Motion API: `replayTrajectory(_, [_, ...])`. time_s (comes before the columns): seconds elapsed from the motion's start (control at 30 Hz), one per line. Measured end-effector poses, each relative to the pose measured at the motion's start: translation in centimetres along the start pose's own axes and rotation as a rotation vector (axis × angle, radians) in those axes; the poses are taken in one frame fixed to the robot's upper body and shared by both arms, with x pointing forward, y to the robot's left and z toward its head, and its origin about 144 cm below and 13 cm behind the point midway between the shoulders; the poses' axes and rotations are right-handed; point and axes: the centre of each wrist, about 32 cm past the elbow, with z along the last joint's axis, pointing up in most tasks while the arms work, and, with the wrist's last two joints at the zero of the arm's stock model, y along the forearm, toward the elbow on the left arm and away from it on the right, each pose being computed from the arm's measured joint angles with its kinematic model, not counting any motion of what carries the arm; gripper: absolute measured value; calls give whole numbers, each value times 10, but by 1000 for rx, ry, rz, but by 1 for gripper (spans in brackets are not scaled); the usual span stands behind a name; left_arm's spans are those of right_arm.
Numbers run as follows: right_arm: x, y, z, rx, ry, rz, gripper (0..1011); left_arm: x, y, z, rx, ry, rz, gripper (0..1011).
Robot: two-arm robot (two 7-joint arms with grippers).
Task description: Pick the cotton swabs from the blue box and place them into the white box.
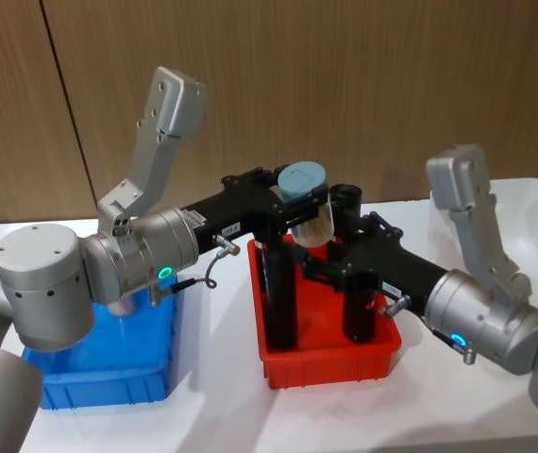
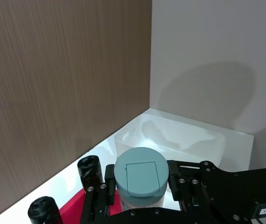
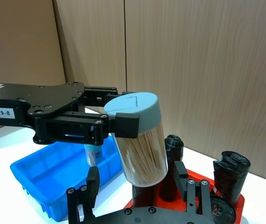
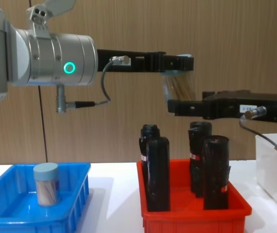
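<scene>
Held swab jar (image 1: 303, 193): clear cylinder packed with tan-stemmed swabs, pale grey-blue lid; in the air above the red bin, slightly tilted, lid uppermost.
Left end effector (image 2: 141, 186): clenched on the held swab jar, one pad on each side at the lid; its arm reaches across from the blue box side.
Right end effector (image 3: 135, 179): released, fingers (image 3: 92, 183) spread to either side of the jar's lower end; whether they touch the jar cannot be told. Its arm comes in from the white box side, level and just below the left one.
Second swab jar (image 4: 46, 183): upright on the floor of the blue box, lid on.
Blue box (image 4: 82, 187): shallow ribbed bin at the robot's left on the desk, beside the red bin.
White box (image 2: 214, 140): smooth-walled bin at the robot's right, beyond the red bin.
Red bin (image 1: 330, 363): between the blue box and the white box, directly under both end effectors.
Black bottles (image 4: 158, 174): four, upright in the red bin, red-white labels partly showing.
Desk (image 1: 222, 396): white top carrying all three bins.
Wall (image 1: 344, 75): brown wood panelling behind the desk.
</scene>
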Motion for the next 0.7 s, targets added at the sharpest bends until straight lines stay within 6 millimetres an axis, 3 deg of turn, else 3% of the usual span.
replayTrajectory(0.5, [2, 17, 1, -3, -1, 17, 1002, 0, 0, 0, 0, 0, 0, 665])
replayTrajectory(0.7, [2, 21, 2, 0, -5, 22, 872, 0, 0, 0, 0, 0, 0, 665])
